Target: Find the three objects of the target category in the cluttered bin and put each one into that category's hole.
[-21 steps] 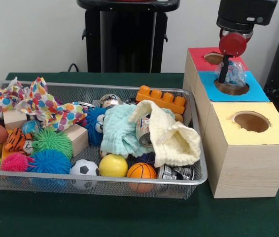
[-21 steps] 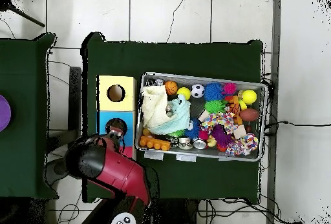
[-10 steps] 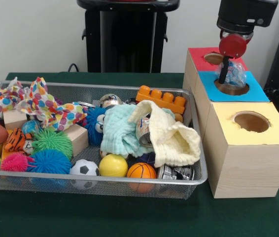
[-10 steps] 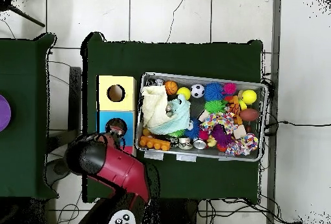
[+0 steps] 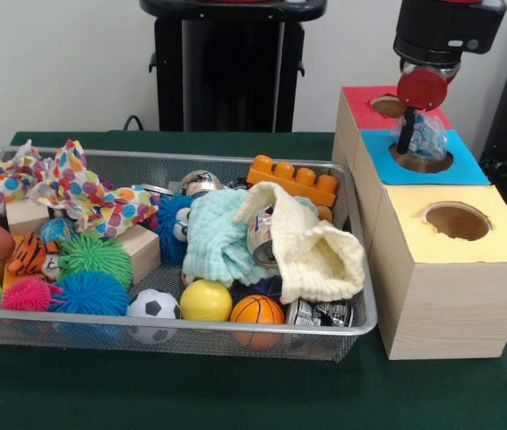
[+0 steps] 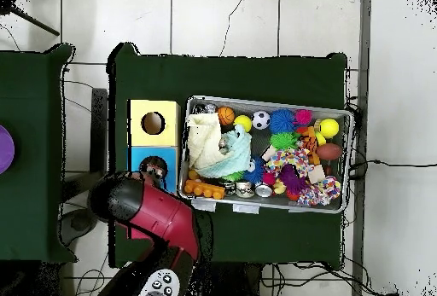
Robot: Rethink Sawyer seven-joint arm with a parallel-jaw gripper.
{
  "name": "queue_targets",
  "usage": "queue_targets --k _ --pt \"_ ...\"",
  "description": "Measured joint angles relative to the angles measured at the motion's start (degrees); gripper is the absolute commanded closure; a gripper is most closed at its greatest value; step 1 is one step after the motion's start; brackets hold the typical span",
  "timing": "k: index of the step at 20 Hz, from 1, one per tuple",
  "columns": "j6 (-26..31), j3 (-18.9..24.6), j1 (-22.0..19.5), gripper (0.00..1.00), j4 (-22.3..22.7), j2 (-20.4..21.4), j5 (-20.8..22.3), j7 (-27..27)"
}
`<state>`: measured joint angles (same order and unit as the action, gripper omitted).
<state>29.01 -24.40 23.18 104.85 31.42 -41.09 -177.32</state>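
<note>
the gripper [image 5: 412, 134] is seen above the blue hole [image 5: 421, 160], and a crumpled clear bottle [image 5: 427, 133] is kept at its black fingers, just over that hole; the fingers appear closed on the bottle, which hangs partly inside the hole's rim. the blue box [image 5: 424, 156] is placed between the red box [image 5: 390, 106], behind it, and the yellow box [image 5: 458, 235], in front of it; each box has a round hole on top. in the overhead view the red arm [image 6: 145, 214] is seen over the red box, and the blue box [image 6: 173, 156] is only partly visible beside it. left of the blue box, the wire bin [image 5: 362, 305] is filled with many things: an orange brick [image 5: 293, 180] at its back right part, a can [image 5: 262, 235] wrapped between a mint cloth [image 5: 218, 237] and a cream cloth [image 5: 325, 257], a second can [image 5: 319, 313] lying at the front right corner, and a third can [image 5: 200, 182] at the back. a yellow ball [image 5: 206, 300], a small basketball [image 5: 257, 310] and a small football [image 5: 153, 305] are lined at the bin's front wall.
</note>
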Motion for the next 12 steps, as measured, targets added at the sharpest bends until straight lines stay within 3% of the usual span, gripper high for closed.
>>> queue_targets --k 12 --pt "8.6 -2.7 0.0 1.0 -5.1 -3.4 0.0 0.0"
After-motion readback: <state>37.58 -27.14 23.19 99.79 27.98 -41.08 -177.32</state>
